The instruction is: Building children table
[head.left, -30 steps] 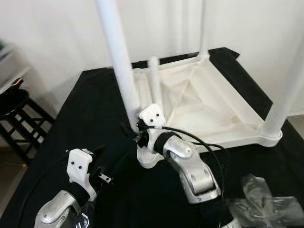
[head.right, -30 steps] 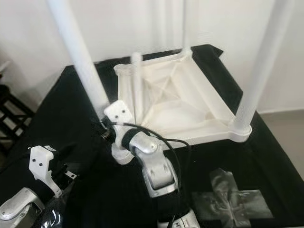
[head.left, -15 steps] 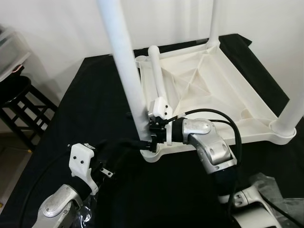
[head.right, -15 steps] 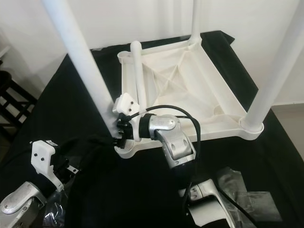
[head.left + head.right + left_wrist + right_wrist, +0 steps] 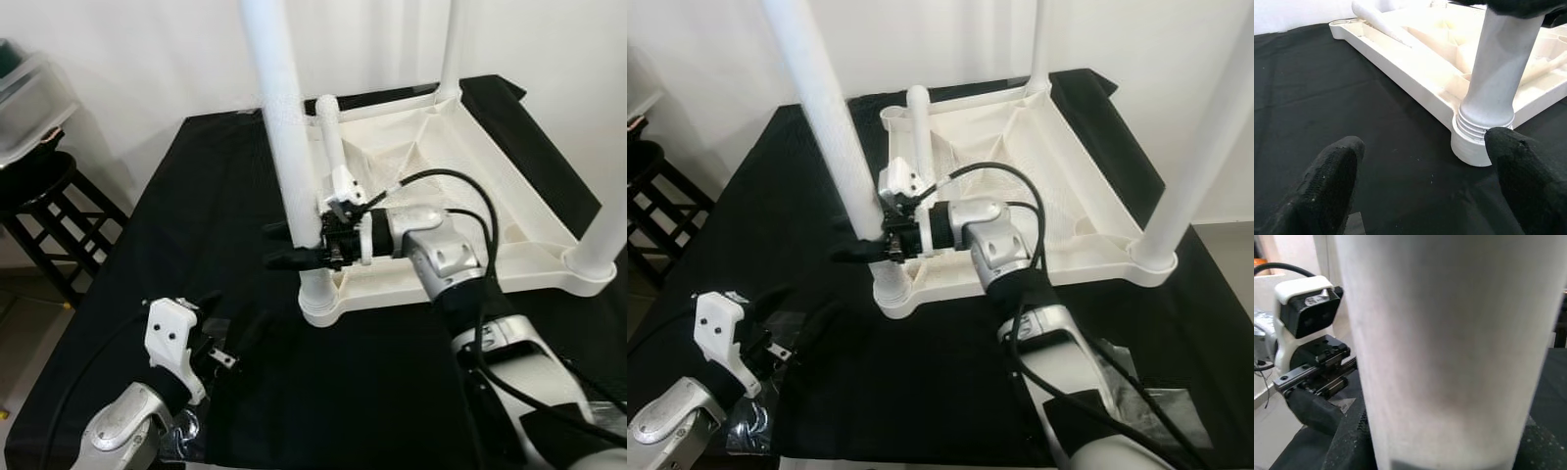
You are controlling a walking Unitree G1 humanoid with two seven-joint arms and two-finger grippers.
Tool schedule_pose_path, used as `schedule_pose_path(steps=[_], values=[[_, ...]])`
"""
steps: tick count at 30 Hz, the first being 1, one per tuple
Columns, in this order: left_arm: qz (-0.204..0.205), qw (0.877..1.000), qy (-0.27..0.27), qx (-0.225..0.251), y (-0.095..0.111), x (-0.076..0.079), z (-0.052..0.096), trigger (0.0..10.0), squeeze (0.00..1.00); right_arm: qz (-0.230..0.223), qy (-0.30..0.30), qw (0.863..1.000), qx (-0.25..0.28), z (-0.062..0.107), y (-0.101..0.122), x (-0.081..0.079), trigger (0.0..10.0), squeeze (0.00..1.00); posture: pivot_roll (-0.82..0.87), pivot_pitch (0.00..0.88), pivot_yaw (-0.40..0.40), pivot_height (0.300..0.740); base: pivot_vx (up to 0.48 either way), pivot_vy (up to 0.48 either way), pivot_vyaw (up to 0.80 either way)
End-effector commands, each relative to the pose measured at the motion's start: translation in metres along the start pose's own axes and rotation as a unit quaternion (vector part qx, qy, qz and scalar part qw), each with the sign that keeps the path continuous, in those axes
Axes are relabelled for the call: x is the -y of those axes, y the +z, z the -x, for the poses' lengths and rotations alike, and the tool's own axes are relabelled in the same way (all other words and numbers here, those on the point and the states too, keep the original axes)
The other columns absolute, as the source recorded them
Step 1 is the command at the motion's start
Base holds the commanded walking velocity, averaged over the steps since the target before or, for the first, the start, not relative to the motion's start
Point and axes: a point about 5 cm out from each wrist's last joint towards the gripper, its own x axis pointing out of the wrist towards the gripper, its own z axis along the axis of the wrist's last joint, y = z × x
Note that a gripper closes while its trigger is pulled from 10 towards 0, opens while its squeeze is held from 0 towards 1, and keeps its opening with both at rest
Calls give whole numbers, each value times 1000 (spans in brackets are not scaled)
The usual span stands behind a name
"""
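Note:
The white children's table (image 5: pixel 470 211) lies upside down on a black cloth. Three legs stand upright in its corners: the near leg (image 5: pixel 286 127), a far leg (image 5: pixel 451 44) and a right leg (image 5: pixel 609 220). A loose leg (image 5: pixel 333 147) lies inside the underside. My right gripper (image 5: pixel 279 247) reaches across from the right and is shut on the near leg just above its socket (image 5: pixel 318 294), one finger (image 5: pixel 1347 440) on each side. My left gripper (image 5: pixel 1425 186) hovers low over the cloth in front of that socket, open, with nothing in it.
A black stool (image 5: pixel 39 201) and a clear bin (image 5: pixel 29 88) stand to the left of the cloth-covered table. Crumpled clear plastic (image 5: pixel 1151 411) lies on the cloth near the right front. The cloth's front edge (image 5: pixel 245 460) is close below my left arm.
The camera has shifted. My right gripper moved from the base of the near leg to clasp the leg a little higher, its arm stretching out further. The left gripper has stayed put.

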Motion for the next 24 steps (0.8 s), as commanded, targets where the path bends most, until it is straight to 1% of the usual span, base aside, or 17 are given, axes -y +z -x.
schedule_pose_path(steps=[1,4,5,6,7,8,9,10,11,12,13,15,16,17,22,23,24], values=[[-5,1000,4,-8,-2,0,2,10000,0,-5,25,1000,10,-4,-3,-5,0,0,23,144,127,740,0,0,0],[-4,1000,4,-6,-2,1,2,10000,0,-6,26,1000,4,2,-10,-10,0,0,2,154,126,740,0,0,0],[-3,1000,4,-5,-2,1,2,10000,0,-3,15,1000,-2,6,-15,-17,0,0,5,154,125,740,0,0,0],[-3,1000,4,-5,-2,1,2,10000,0,-3,15,1000,-2,6,-15,-17,0,0,5,154,125,740,0,0,0],[-2,1000,3,-5,-1,2,1,10000,0,-8,-12,1000,-18,7,-23,-26,0,0,8,154,119,740,0,0,0],[-2,1000,2,-5,-1,2,1,10000,0,-18,-96,994,-49,-6,-38,-36,0,0,9,157,114,740,0,0,0],[-3,1000,1,-5,-1,1,2,10000,0,-22,-160,984,-69,-14,-46,-43,0,0,6,160,113,740,0,0,0],[-3,1000,2,-4,0,0,2,10000,0,-65,-313,945,-75,-27,-59,-51,0,0,-22,171,125,740,0,0,0],[-3,1000,2,-4,0,0,2,10000,0,-65,-313,945,-75,-27,-59,-51,0,0,-22,171,125,740,0,0,0],[-3,1000,4,-3,0,-1,2,10000,0,-101,-414,901,-83,-30,-66,-57,0,0,-26,171,129,740,0,0,0],[-1,1000,4,-3,0,-2,1,10000,0,-89,-420,898,-90,-38,-69,-69,0,0,-29,169,146,740,0,0,0],[-3,1000,3,-6,-1,-4,-1,10000,0,-38,-329,939,-91,-54,-63,-81,0,0,-35,155,158,740,0,0,0],[-2,1000,-1,-9,-2,-5,-2,10000,0,-37,-315,944,-87,-56,-61,-79,0,0,-23,155,163,740,0,0,0],[-1,1000,-7,-12,-3,-6,-2,10000,0,-40,-310,946,-85,-56,-59,-76,0,0,-22,155,163,740,0,0,0],[0,1000,-12,-13,-3,-6,-3,10000,0,-44,-312,945,-85,-55,-60,-74,0,0,-24,153,161,740,0,0,0],[1,1000,-14,-14,-3,-7,-3,10000,0,-48,-317,943,-85,-55,-60,-71,3961,0,-22,155,164,740,0,0,0],[1,1000,-14,-14,-3,-7,-3,10000,0,-48,-317,943,-85,-55,-60,-71,3961,0,-22,155,164,740,0,0,0]])
